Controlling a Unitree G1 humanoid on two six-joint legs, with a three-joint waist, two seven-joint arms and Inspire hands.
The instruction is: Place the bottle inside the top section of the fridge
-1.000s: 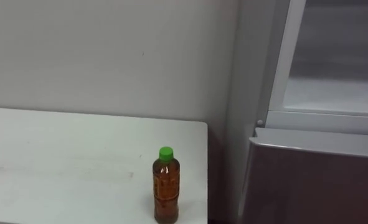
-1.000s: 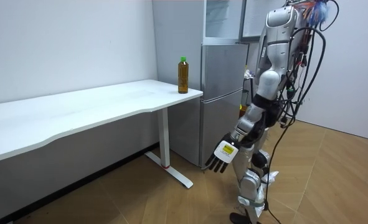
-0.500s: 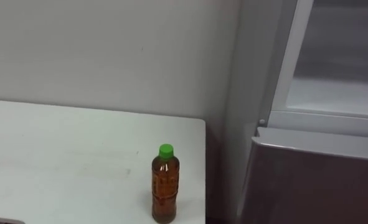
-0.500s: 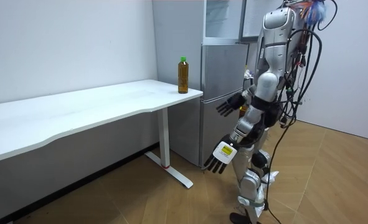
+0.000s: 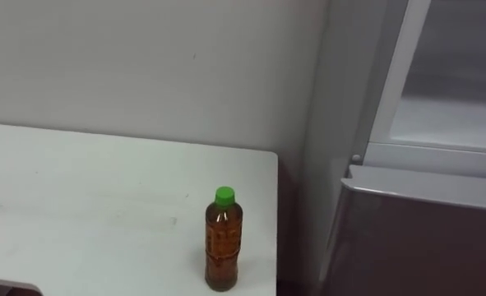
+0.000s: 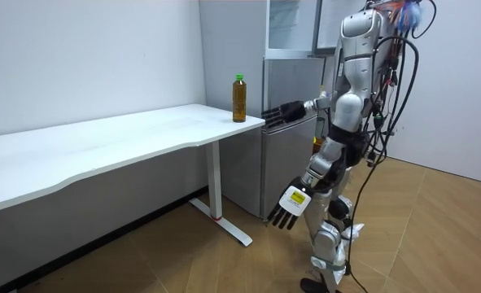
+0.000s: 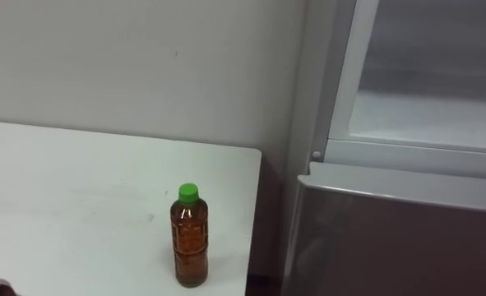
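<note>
- Clear plastic bottle of brown drink, green cap (image 5: 224, 240): upright near the end corner of the white table (image 5: 78, 205), beside the grey fridge (image 5: 423, 238).
- Right hand (image 6: 279, 114): raised, fingers straight, near the bottle, apart from it.
- Left hand (image 6: 287, 207): hanging low, fingers relaxed.

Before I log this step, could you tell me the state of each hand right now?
Left hand: open, empty, hanging low.
Right hand: open, empty, stretched toward the bottle.
</note>
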